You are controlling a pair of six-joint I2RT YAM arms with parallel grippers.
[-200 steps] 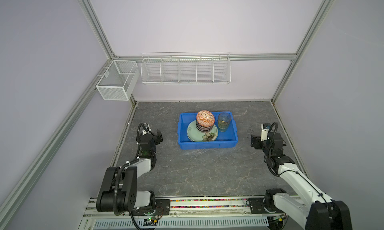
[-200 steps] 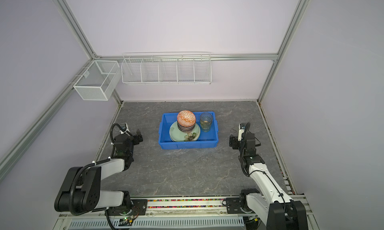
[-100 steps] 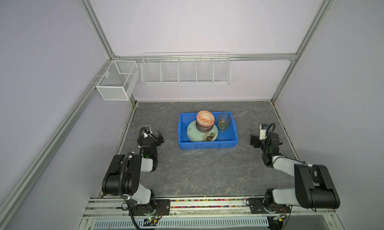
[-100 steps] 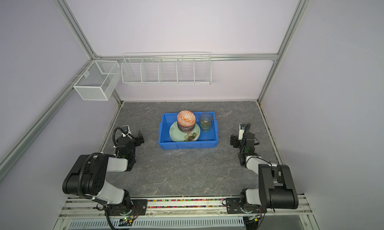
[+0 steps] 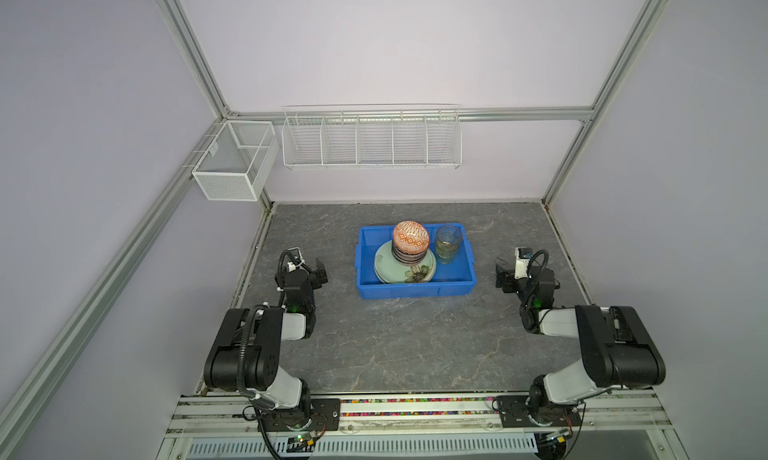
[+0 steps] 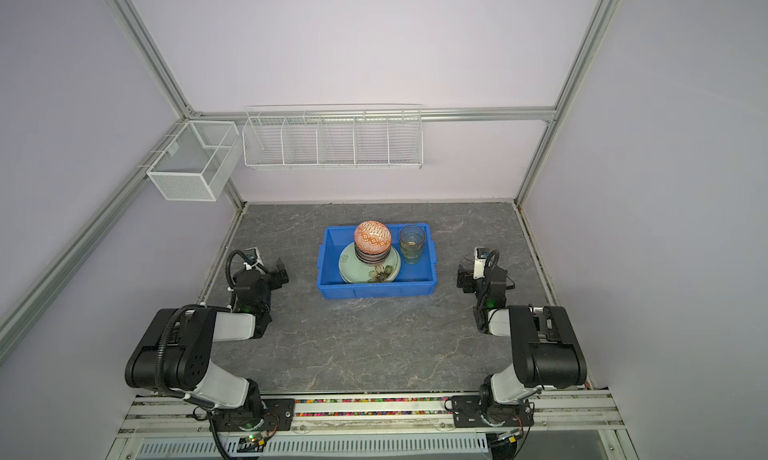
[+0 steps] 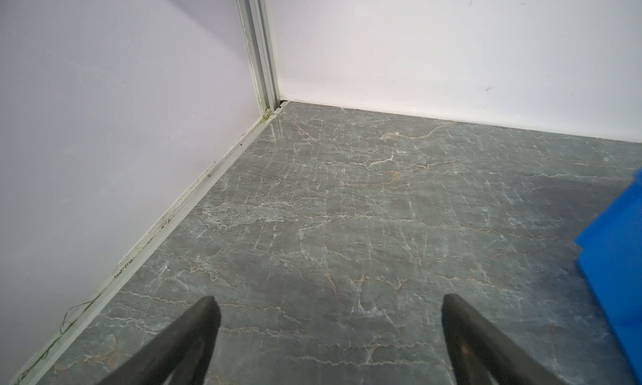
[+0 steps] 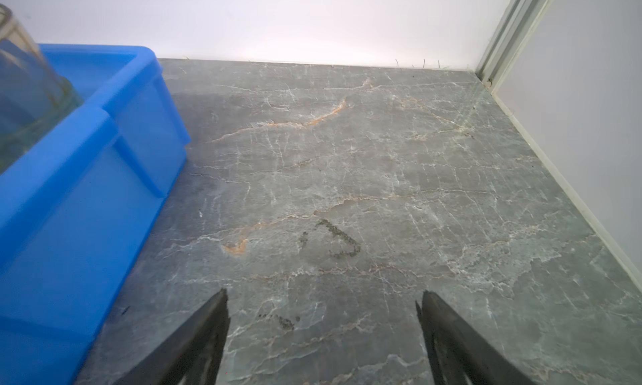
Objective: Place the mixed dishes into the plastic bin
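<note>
Where the two black arms sit folded low at either side, the shallow rectangular bright blue plastic bin (image 5: pixel 415 291) (image 6: pixel 374 291) stands mid-table on the grey, white-veined stone-look tabletop (image 5: pixel 395 346), its flared rim smooth and glossy. Inside it lies a round pale green glazed plate with a painted flower (image 5: pixel 384 267) (image 6: pixel 348 267). The plate carries a stack of small striped bowls (image 5: pixel 409 257) topped by an upturned orange lattice-patterned bowl (image 5: pixel 410 238) (image 6: pixel 372 237). Just beside the stack, in the bin's right end, stands a tall greenish clear glass cup (image 5: pixel 448 244) (image 6: pixel 412 244).

Bare table runs all round the bin. The left gripper (image 7: pixel 328 298) is released, its dark tapered fingers spread wide over empty stone, and only a blue corner of the bin (image 7: pixel 618 261) is in sight. The right gripper (image 8: pixel 324 292) is likewise spread and holds nothing, and the bin's ribbed wall (image 8: pixel 69 209) is close beside it. Dark smudges (image 8: pixel 330 240) mark the stone ahead of it.

I cannot count the plates under the green one, nor tell whether a second cup is nested in the glass. The bin's near wall hides the plate's lower edge. From the right wrist the glass (image 8: pixel 24 88) is blurred and cut off.

On the walls above hang a long white wire rack (image 5: pixel 372 140) and a white mesh box (image 5: pixel 232 167).
</note>
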